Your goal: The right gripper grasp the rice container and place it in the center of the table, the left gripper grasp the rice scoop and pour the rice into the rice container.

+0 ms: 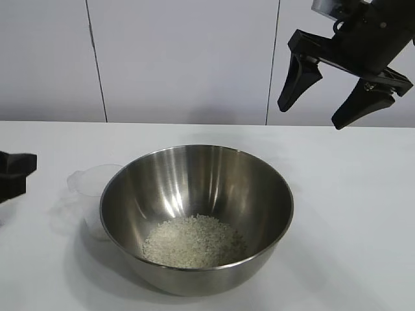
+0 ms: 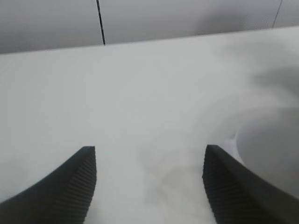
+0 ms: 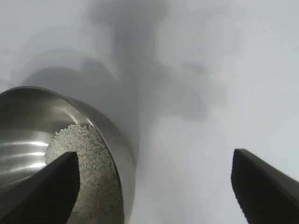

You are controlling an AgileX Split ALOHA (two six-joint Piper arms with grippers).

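The rice container (image 1: pixel 214 172), a large steel bowl, stands on the white table (image 1: pixel 353 214) near its middle, with a heap of rice (image 1: pixel 193 241) in its bottom. The rice scoop (image 1: pixel 91 186), a frosted plastic cup, stands upright just left of the bowl and looks empty. My left gripper (image 2: pixel 149 148) is open over bare table, and the scoop (image 2: pixel 273 142) lies just outside one finger. Only a black piece of that gripper (image 1: pixel 14 173) shows at the exterior view's left edge. My right gripper (image 1: pixel 310 115) hangs open high at the upper right, holding nothing; its wrist view shows the bowl (image 3: pixel 119 154) and rice (image 3: pixel 88 172) below.
A pale panelled wall (image 1: pixel 181 58) rises behind the table's back edge. Bare tabletop stretches to the right of the bowl and in front of it.
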